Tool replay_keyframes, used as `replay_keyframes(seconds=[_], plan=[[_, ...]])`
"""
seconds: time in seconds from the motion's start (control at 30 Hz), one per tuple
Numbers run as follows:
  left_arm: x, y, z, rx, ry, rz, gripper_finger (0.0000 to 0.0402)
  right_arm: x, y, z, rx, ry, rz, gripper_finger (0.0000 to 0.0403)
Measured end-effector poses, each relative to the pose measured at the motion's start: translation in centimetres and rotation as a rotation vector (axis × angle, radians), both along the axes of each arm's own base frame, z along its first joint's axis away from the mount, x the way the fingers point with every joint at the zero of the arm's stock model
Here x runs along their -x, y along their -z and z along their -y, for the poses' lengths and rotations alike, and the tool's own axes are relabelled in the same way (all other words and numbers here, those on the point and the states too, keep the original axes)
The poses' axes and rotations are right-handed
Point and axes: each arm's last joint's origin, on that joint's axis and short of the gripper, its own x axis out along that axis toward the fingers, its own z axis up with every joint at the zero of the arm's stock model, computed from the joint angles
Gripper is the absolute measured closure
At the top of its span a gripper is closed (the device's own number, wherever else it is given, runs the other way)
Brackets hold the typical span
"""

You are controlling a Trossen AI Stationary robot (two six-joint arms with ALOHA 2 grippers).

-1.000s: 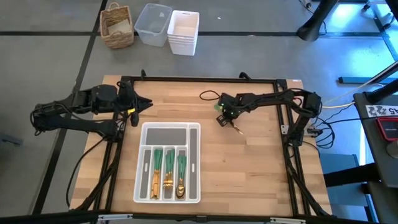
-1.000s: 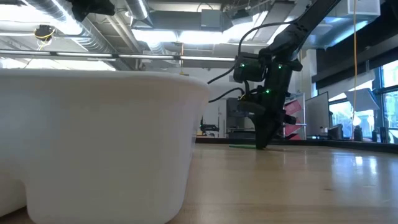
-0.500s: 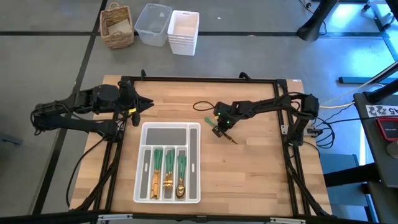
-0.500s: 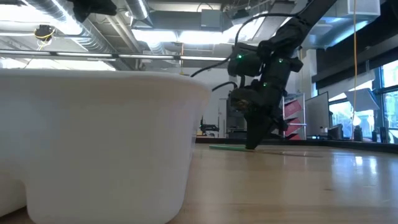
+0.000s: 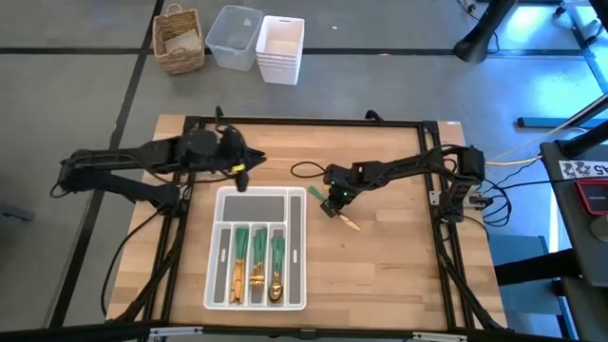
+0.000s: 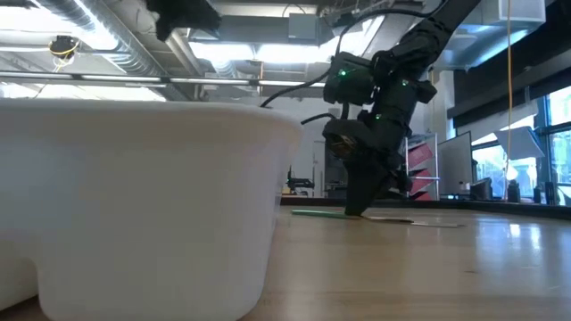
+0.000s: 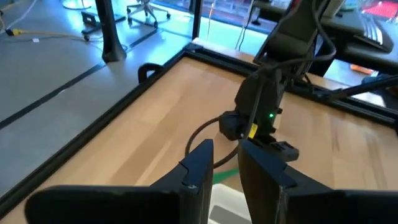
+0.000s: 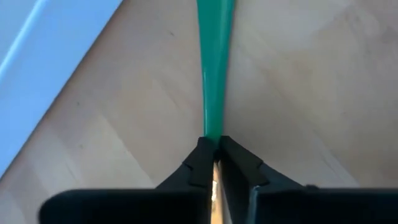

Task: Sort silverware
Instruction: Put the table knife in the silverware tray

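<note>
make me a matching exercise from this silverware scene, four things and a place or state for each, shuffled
Things:
1. right gripper
2. left gripper
3. organizer tray
4. wicker basket

Places or states:
A. on the floor beyond the table
B. jaws shut on a green-handled utensil, low over the wood
C. holds sorted silverware in its slots
D. above the tray's far end, holding nothing

Pairs: 1-B, 2-D, 3-C, 4-A

The right gripper (image 5: pixel 330 204), pinched on a green-handled utensil (image 5: pixel 344 218), has been carried from mid-table to just beside the organizer tray (image 5: pixel 298 249), the piece dragged along with it. The left gripper (image 5: pixel 243 174) has been brought forward over the tray's far end
</note>
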Motion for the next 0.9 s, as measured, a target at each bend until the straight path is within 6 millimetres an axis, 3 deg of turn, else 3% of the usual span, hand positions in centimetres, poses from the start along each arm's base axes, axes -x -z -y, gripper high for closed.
replay_keyframes(seconds=[0.27, 0.47, 0.7, 0.9], plan=[[-4.2, 2.0, -0.3, 0.075, 0.025, -0.012, 0.0334, -0.4, -0.3, 0.0, -0.019, -0.008, 0.019, 0.0321], [-7.4, 2.9, -0.5, 0.059, 0.077, 0.075, 0.0334, -0.2, -1.2, -0.1, -0.025, 0.025, 0.030, 0.0315], [-10.8, 5.0, -0.8, 0.067, 0.235, 0.103, 0.0334, 1.4, -5.9, 0.0, 0.073, 0.042, 0.121, 0.0319], [-14.6, 7.5, -1.9, 0.148, 0.369, 0.048, 0.0334, 4.7, -11.0, -0.1, 0.180, 0.089, 0.194, 0.0319]])
